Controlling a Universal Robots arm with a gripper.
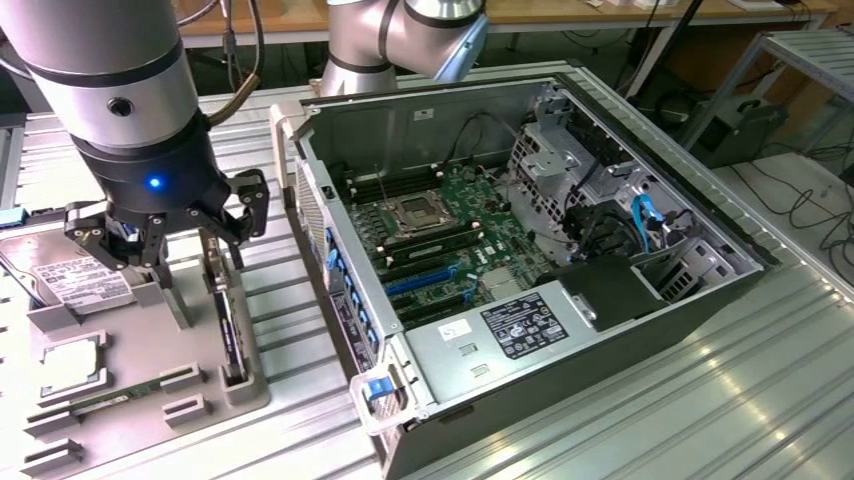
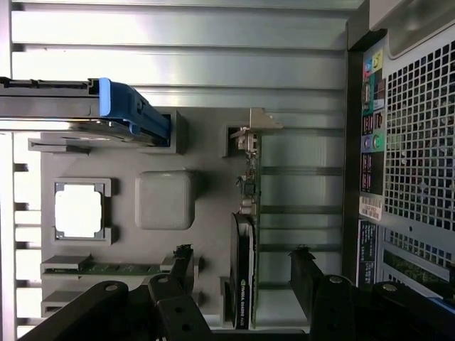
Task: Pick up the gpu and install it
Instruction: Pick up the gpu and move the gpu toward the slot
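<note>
- Ribbed metal sheeting is serving as the surface (image 1: 694, 400), and it is carrying an open computer case (image 1: 534, 250) and a grey parts tray (image 1: 127, 335) just beside it.
- We are holding the pincer (image 2: 243, 252) spread wide over the tray, and it is gripping nothing.
- In the wrist view its fingers (image 2: 307, 273) are standing one on each side of the gpu (image 2: 245, 213), apart from both of its faces.
- The gpu is standing on its long edge in a slot of the tray, on the side nearest the case.
- Its long axis is running alongside the case's rear panel (image 2: 419, 142).
- Its silver bracket (image 2: 261, 122) is pointing toward the tray end where the hard drive (image 1: 67, 275) is lying. Its dark cooler end is lying level with the memory stick (image 2: 106, 268).
- As we judge it, we are lining up for the grasp. To do this well we are aiming to keep the finger pads parallel to the card's flat faces and the card centred in the gap. We are also aiming to stay square to its long axis, away from the bracket, so that the card is lifting straight out of the slot without twisting.
</note>
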